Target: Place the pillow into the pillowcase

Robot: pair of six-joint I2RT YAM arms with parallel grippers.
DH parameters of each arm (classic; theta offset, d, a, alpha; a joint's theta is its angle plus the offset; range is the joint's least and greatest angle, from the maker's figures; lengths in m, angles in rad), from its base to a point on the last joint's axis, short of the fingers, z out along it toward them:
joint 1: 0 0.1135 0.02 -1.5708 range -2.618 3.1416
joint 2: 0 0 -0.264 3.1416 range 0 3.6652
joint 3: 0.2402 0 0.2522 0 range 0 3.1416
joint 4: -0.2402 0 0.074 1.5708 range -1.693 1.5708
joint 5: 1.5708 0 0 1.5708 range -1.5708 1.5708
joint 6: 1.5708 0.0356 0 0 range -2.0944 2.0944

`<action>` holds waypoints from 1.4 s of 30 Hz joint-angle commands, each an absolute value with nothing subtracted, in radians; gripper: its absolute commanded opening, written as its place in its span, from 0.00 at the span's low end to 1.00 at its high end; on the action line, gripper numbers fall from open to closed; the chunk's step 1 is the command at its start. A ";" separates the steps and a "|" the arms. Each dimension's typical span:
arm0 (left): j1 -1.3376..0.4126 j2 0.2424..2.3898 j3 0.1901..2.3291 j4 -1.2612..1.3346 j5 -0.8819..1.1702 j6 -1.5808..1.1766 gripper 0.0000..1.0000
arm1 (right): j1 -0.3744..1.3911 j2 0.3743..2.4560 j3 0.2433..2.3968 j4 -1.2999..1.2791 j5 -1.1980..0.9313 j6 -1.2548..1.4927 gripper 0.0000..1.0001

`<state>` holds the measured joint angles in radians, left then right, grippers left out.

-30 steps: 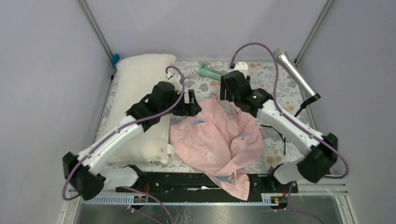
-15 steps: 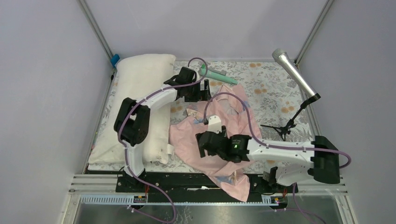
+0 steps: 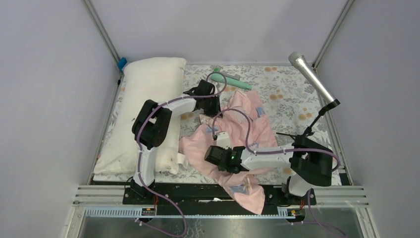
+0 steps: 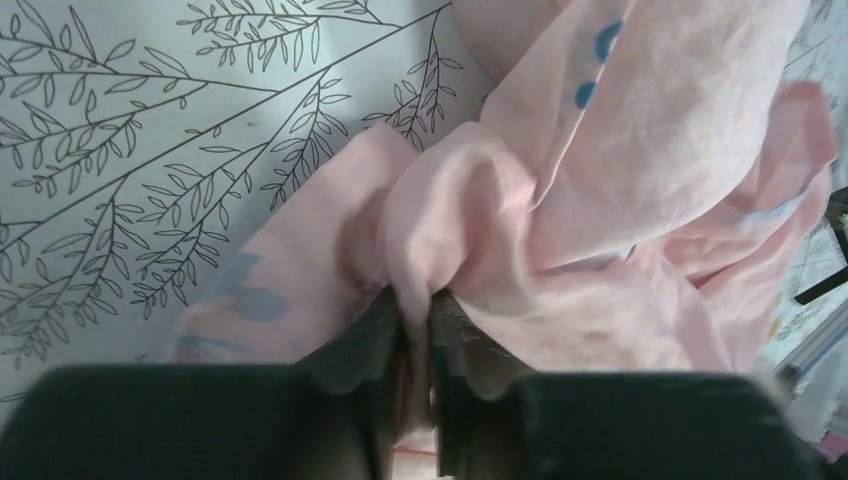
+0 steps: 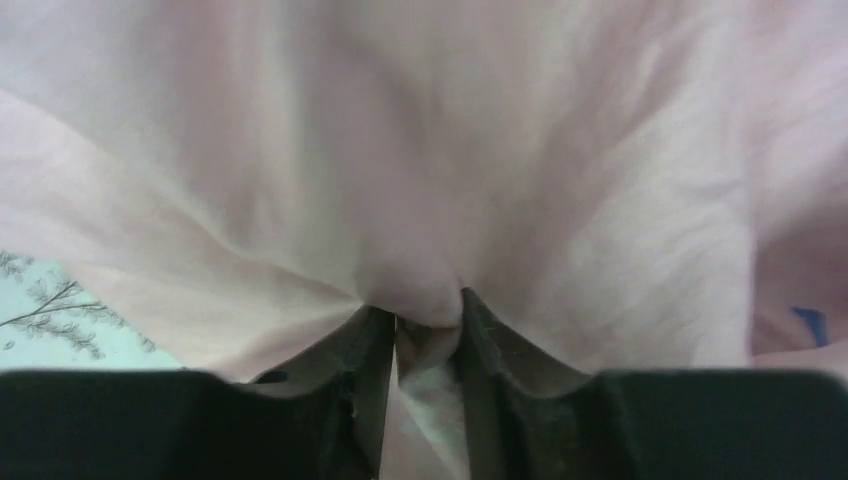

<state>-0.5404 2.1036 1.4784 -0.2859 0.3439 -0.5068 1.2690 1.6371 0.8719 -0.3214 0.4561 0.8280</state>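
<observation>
The cream pillow (image 3: 148,99) lies lengthwise along the left side of the table. To its right the pink pillowcase (image 3: 250,126) is crumpled in the middle, one end drooping over the near edge. My left gripper (image 3: 212,109) is at the pillowcase's far left edge. In the left wrist view it (image 4: 418,305) is shut on a raised fold of pink pillowcase (image 4: 640,120). My right gripper (image 3: 208,155) sits low on the near left part of the cloth. In the right wrist view it (image 5: 428,315) pinches a bunch of pillowcase (image 5: 420,150).
A microphone (image 3: 311,75) on a black stand is at the right. A green tube (image 3: 233,81) lies at the far edge and a blue clip (image 3: 121,63) sits at the far left corner. The floral table cloth (image 3: 289,94) covers the table.
The left arm reached down to the pillowcase's far left edge and shut on a fold. The right arm swung from the far side to the near left of the cloth and shut on it.
</observation>
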 commanded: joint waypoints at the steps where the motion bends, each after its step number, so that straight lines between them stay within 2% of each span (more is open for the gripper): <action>1: -0.535 2.081 1.491 -0.257 0.310 -0.498 0.01 | 1.186 1.530 0.817 -0.378 0.502 0.856 0.19; 2: -0.523 2.060 1.502 -0.279 0.290 -0.497 0.00 | 1.169 1.487 0.810 -0.404 0.518 0.852 0.08; 3: -0.505 2.031 1.504 -0.287 0.273 -0.498 0.00 | 1.151 1.443 0.806 -0.430 0.537 0.842 0.00; 7: -0.424 1.891 1.561 -0.366 0.210 -0.492 0.00 | 1.071 1.266 0.838 -0.548 0.588 0.777 0.00; 13: -0.400 1.727 1.734 -0.590 0.062 -0.409 0.00 | 0.906 1.122 1.035 -0.725 0.599 0.593 0.00; 22: -0.402 1.498 1.876 -0.745 -0.012 -0.365 0.00 | 0.856 1.100 1.452 -0.921 0.549 0.407 0.00; 29: -0.436 1.425 1.972 -0.812 -0.005 -0.376 0.00 | 0.855 1.143 1.796 -1.038 0.572 0.303 0.00; 31: -0.477 1.394 1.931 -0.829 -0.023 -0.379 0.00 | 0.856 1.162 1.850 -1.101 0.543 0.314 0.00; 33: -0.529 1.339 1.824 -0.827 -0.042 -0.391 0.00 | 0.856 1.146 1.814 -1.141 0.516 0.338 0.00; 39: -0.695 1.154 1.304 -0.731 -0.047 -0.509 0.00 | 0.856 1.004 1.418 -1.142 0.414 0.507 0.00; 40: -0.724 1.124 1.211 -0.701 -0.043 -0.542 0.00 | 0.856 0.979 1.346 -1.124 0.395 0.532 0.08; 42: -0.779 1.077 1.044 -0.652 -0.031 -0.607 0.00 | 0.856 0.943 1.241 -1.101 0.401 0.586 0.34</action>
